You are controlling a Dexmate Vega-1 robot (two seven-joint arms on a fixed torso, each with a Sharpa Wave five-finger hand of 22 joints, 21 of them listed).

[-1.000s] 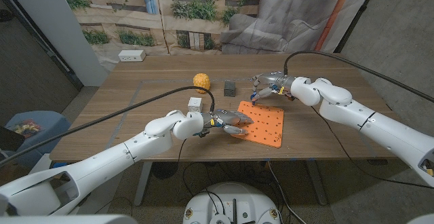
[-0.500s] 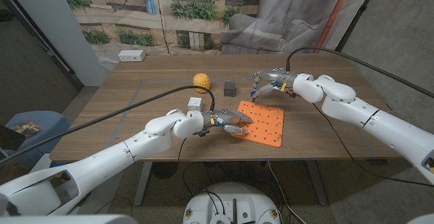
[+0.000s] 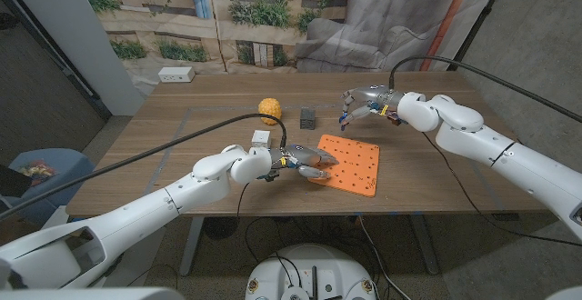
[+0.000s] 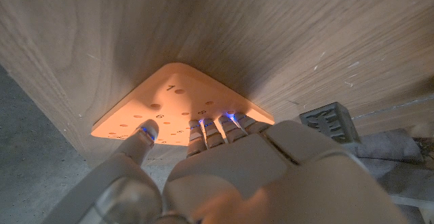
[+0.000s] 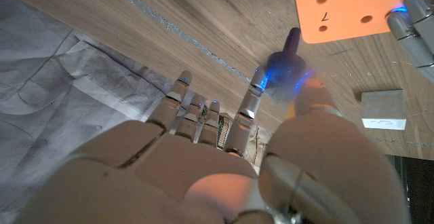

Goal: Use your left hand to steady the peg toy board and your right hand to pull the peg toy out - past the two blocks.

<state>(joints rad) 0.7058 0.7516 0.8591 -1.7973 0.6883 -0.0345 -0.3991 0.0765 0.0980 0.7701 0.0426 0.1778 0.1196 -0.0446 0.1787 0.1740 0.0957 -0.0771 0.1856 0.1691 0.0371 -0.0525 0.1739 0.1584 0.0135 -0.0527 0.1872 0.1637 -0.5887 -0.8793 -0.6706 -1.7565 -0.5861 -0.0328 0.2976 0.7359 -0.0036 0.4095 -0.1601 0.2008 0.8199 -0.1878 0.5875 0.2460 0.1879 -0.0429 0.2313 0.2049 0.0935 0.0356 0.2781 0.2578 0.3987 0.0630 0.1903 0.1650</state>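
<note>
Above the board's (image 3: 350,165) far edge, right hand (image 3: 366,105) pinches the peg (image 5: 287,62).

1. The left hand (image 4: 224,170) covers the left edge of the orange peg board (image 4: 169,105).
2. The right hand (image 5: 203,163) hides most of the blue peg (image 5: 288,61) between thumb and finger.
3. The peg is small but visible at the right hand's fingertips from the head camera.

Even, soft indoor light fills the head view; the table (image 3: 182,145) shows faint shadows and the edges bow slightly. Both wrist views are blurred up close, with blue glints on the fingertips (image 5: 261,80) toward twelve o'clock.
</note>
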